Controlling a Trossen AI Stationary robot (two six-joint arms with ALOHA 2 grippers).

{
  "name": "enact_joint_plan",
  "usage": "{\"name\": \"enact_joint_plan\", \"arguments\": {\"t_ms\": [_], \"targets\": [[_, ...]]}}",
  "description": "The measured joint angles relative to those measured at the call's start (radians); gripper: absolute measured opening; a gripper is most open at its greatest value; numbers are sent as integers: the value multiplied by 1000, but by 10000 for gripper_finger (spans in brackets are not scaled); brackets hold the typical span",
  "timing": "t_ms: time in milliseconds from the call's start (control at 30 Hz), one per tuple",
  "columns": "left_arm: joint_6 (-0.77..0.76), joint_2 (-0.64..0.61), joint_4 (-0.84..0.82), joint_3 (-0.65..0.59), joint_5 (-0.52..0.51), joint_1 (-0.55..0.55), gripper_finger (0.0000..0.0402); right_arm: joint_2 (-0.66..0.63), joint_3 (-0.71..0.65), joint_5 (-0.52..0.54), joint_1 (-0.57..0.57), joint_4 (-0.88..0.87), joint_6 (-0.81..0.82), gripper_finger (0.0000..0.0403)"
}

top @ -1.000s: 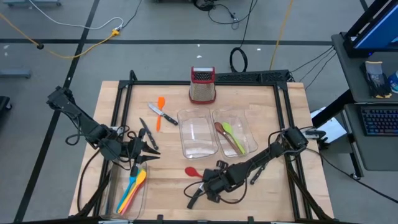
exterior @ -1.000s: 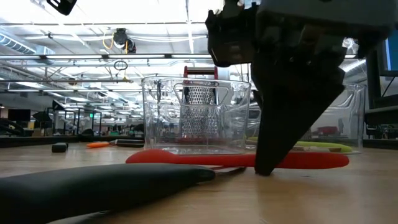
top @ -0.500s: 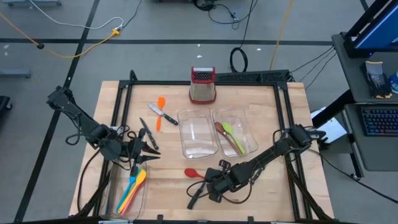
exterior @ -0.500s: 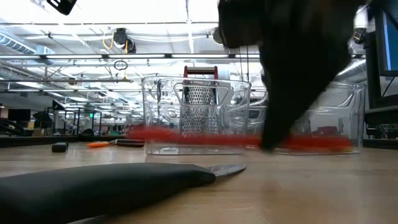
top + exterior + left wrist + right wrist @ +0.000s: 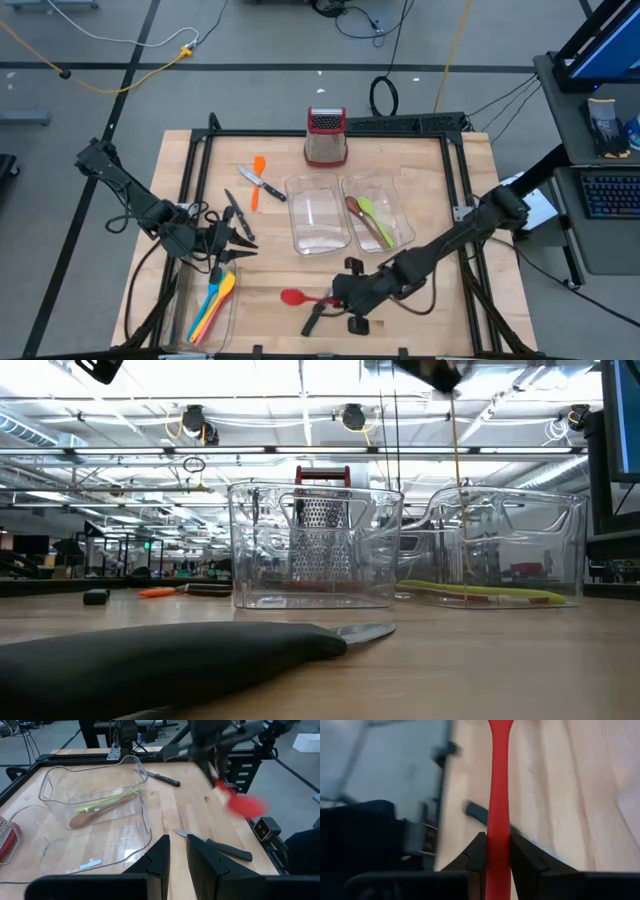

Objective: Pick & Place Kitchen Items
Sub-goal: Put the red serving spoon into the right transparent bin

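A red spoon (image 5: 295, 297) hangs above the table's near middle, with my right gripper (image 5: 335, 298) shut on its handle and its bowl pointing toward the table's left. In the left wrist view the spoon (image 5: 245, 805) is a blurred red shape in the air. My left gripper (image 5: 240, 245) waits over the table's left part. Its fingers (image 5: 160, 855) stand a narrow gap apart with nothing between them. A black-handled knife (image 5: 315, 320) lies flat by the near edge. An orange spatula (image 5: 258, 180) and a small knife (image 5: 263, 184) lie at the far left. My right gripper pinches the red spoon's handle (image 5: 498, 827) between its two fingers. The handle runs along the fingers and sticks out ahead of them. The fingers slant down from the table's right side. The spoon is lifted clear of the table, roughly level.
Two clear trays (image 5: 318, 215) (image 5: 392, 200) stand mid-table; the right one holds a brown spoon and a green one. A red-topped grater (image 5: 325, 135) stands at the far edge. A third tray (image 5: 183, 318) with several coloured utensils sits at the near left.
My right gripper has risen from the table with the red spoon and tipped less steeply. The spoon, which lay on the wood in front of the trays, now hangs clear of it, a little nearer the table's near-left.
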Motion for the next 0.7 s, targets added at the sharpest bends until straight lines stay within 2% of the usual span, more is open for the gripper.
{"name": "enact_joint_plan", "arguments": {"t_ms": [167,333,533,700], "targets": [[-6,0,0,0,0,-1,65,-72,1,-60,0,78,-164,47],[-6,0,0,0,0,-11,65,-122,1,-3,0,77,-221,47],[-5,0,0,0,0,-24,65,-187,-15,194,0,78,-237,47],[-4,0,0,0,-1,-34,65,-280,-107,411,0,87,-166,47]]}}
